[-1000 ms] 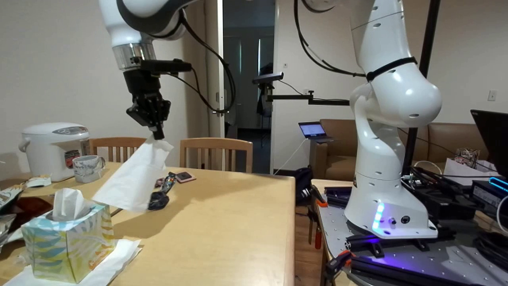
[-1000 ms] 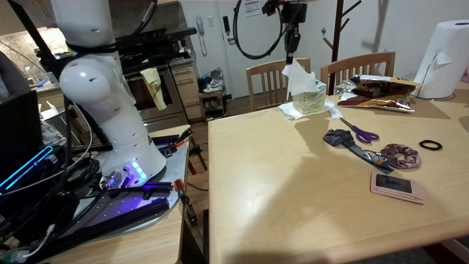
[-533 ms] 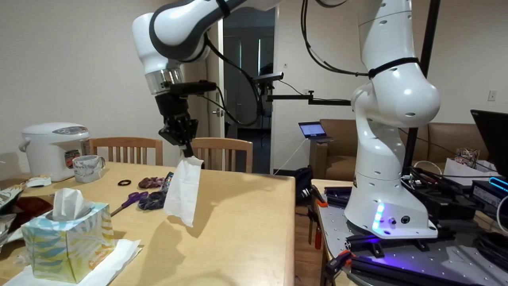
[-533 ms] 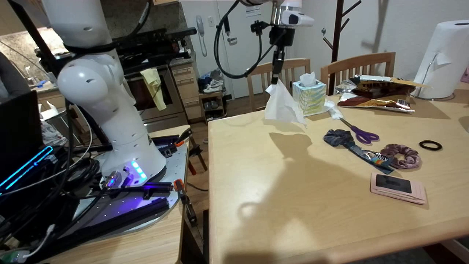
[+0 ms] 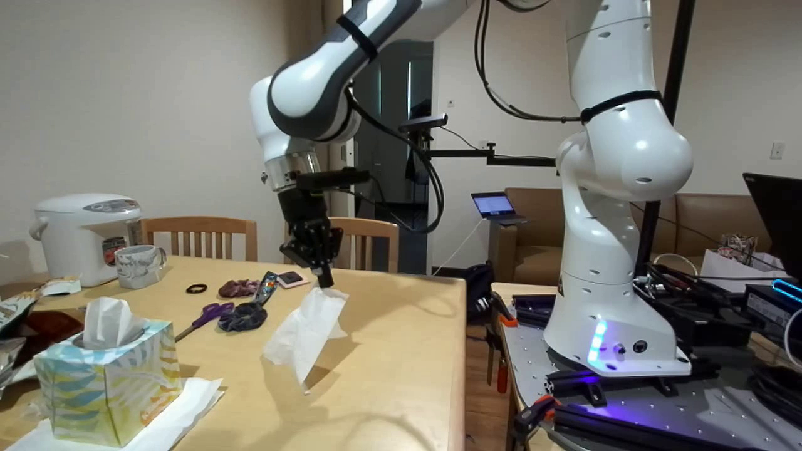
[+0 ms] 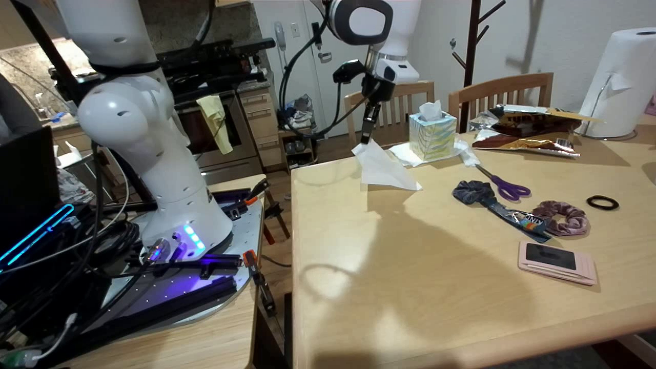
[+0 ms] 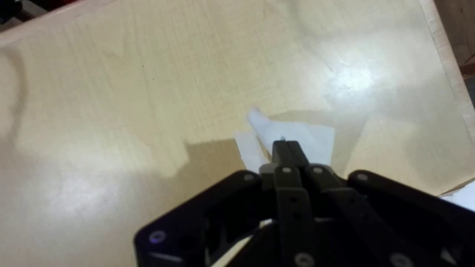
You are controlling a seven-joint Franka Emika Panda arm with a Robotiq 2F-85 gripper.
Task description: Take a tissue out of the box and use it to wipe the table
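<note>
The claw [image 7: 288, 145] has its two fingers pressed together, side by side, and it pinches the thin white tissue [image 5: 310, 332] by the top. The tissue hangs right under the claw in loose folds, above the worktop [image 5: 401, 351]. Its low corner is close to the wood, but it is hard to tell whether it touches. The claw points down at a small slant. In an exterior view, the box [image 5: 106, 382] stands upright to the left of the claw, well apart from it, with a white tuft [image 5: 109, 322] poking out of its top and a flat white sheet [image 5: 194, 399] under it. In an exterior view, to the right of the claw, lie purple scissors [image 6: 510, 190], a dark scrunchie [image 6: 474, 192], a shiny wrapper [image 6: 518, 218] and a dusty pink scrunchie [image 6: 576, 220], with the wrapper between the two scrunchies. A black ring [image 6: 589, 203] and a pink card holder [image 6: 556, 263] lie there too, and both are well apart from the claw. A mug [image 5: 138, 267] and a big white pot [image 5: 78, 241] stand to the left of the claw in an exterior view.
</note>
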